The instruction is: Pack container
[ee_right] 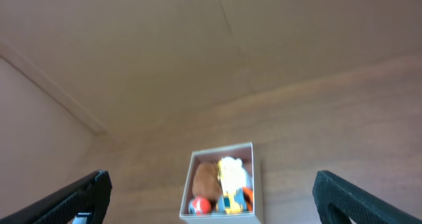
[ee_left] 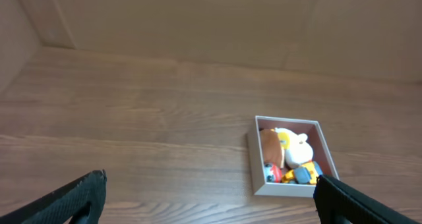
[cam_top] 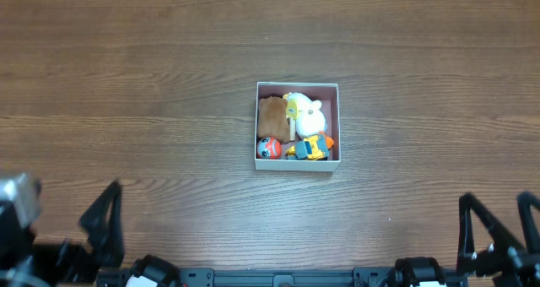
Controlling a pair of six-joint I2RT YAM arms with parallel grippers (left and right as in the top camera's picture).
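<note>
- The container (cam_top: 295,166), a shallow square box with white walls and a dusty pink inside, sat on the wooden table (cam_top: 126,110) just right of centre in the overhead view.
- Several small toys filled it. A brown plush (cam_top: 272,114) lay at 10 o'clock, a white plush (cam_top: 310,116) at 1 o'clock, a round red toy (cam_top: 268,148) at 7 o'clock and a yellow-and-blue toy (cam_top: 310,148) at 5 o'clock. They sat packed against one another, which probably kept them below the rim.
- Your left gripper (ee_left: 210,179) was at 7 o'clock of the table, fingers spread wide and grasping nothing, well apart from the box.
- Your right gripper (cam_top: 498,213) was at 5 o'clock, also released and empty, with the box well ahead of it in its wrist view.
- No loose toy showed on the table, so you likely held both arms back because the packing looked finished or nearly so.
- No brand, label or writing could be read on the box or toys. Any marks on the toys were too small to tell.
</note>
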